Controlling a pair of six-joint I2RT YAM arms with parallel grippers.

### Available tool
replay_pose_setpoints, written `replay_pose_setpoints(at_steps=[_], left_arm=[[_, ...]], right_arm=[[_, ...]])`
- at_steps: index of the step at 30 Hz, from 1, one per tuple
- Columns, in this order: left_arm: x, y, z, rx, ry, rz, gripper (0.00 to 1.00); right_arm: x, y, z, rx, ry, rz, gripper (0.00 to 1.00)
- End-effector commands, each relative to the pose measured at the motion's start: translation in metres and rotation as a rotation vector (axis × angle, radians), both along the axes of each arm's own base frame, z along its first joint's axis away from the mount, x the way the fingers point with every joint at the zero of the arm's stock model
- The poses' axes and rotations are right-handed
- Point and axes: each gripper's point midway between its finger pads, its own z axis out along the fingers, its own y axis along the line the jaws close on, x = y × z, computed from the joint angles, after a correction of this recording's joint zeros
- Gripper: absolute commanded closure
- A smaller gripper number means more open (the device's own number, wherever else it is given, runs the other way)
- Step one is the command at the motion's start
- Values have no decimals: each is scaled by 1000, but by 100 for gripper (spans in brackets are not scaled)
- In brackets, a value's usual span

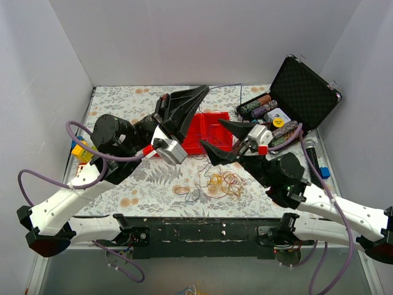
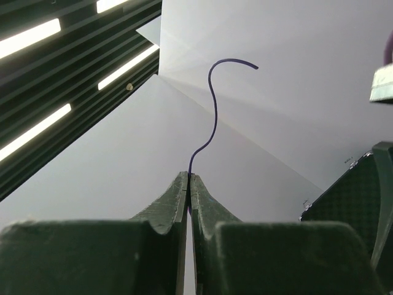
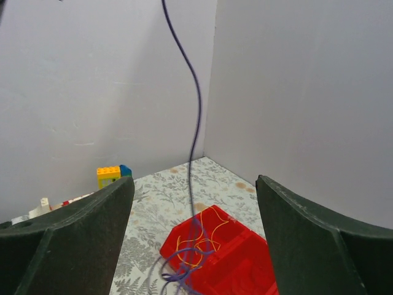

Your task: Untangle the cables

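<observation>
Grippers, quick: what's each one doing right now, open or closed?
Left gripper: closed on a thin purple wire.
Right gripper: open, holding nothing.

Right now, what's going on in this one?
The left claw is up in the air and shut on a thin purple wire, whose free end curls above its fingertips. A purple strand, apparently the same wire, hangs down in front of the right claw, which is open and holds nothing. The tangle of thin wires, yellow-orange and red loops, lies on the floral table just in front of the red tray. The untangling is not yet done.
</observation>
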Motion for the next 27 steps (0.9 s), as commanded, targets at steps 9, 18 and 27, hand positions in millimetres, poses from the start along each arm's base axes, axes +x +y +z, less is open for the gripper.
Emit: replay_pose_setpoints(at_steps=[9,18,27], left_arm=[[-19,11,14,-34,1,-47,100],[-22,11,27,-62,-15,-54,100],[-32,13,68,-141,-113,-65,100]], right_arm=[[21,4,41,64,-108,-122,20],[29,27,-11,0,18,-78,63],[27,44,-127,-92,255,-13,66]])
